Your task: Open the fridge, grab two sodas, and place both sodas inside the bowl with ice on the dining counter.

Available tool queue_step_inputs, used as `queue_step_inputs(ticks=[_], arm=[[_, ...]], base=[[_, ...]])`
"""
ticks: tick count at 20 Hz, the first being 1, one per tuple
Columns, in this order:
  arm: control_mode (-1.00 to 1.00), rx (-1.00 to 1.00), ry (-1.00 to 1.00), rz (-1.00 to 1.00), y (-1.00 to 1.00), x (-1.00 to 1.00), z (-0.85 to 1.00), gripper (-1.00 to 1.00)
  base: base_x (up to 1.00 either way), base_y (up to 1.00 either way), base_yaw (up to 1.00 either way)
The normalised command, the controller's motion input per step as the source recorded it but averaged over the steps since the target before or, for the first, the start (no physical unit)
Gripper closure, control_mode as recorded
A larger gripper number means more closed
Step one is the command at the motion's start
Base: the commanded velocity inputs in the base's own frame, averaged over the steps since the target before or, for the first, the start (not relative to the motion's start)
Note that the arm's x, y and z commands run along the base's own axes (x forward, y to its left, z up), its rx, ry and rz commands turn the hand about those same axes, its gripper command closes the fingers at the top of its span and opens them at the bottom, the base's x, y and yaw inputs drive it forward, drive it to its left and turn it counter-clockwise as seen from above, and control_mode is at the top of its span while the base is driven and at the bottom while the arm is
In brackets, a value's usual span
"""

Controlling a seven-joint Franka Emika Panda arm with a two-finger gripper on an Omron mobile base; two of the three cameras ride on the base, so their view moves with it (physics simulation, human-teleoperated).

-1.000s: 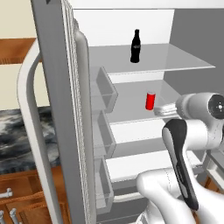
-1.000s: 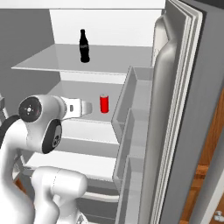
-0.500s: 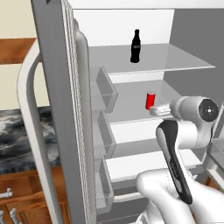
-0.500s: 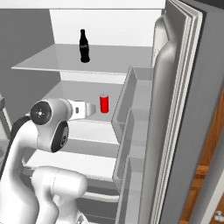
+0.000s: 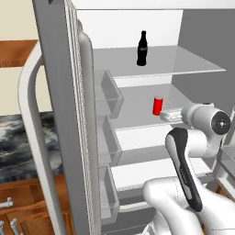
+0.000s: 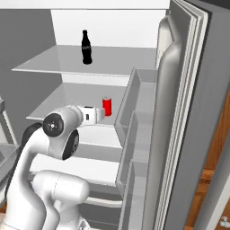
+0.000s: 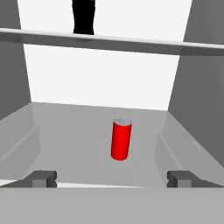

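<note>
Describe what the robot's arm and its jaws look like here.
The arm is glossy white with rounded, bulbous links. A long black band runs down one link, and a dark round cap with a pale centre covers a joint. The gripper has a boxy white body and small dark grey, blocky tips. No cables show.

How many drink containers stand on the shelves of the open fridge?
2: a black bottle on the upper shelf and a red can on the shelf below, just ahead of the open gripper. Others may be hidden behind the arm.

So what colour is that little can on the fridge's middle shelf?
The can is plain red with a silvery top, clearest in the hand view.
</note>
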Motion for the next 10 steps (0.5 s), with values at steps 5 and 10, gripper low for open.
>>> queue_step_inputs(ticks=[5,10], arm=[[-1.00,0.03,-0.07,0.00,-0.23,0.14,-0.06,-1.00],[-1.00,0.04,0.00,0.00,-0.03,0.29,-0.13,-1.00]], base=[[0.00,0.00,0.00],[0.00,0.00,0.00]])
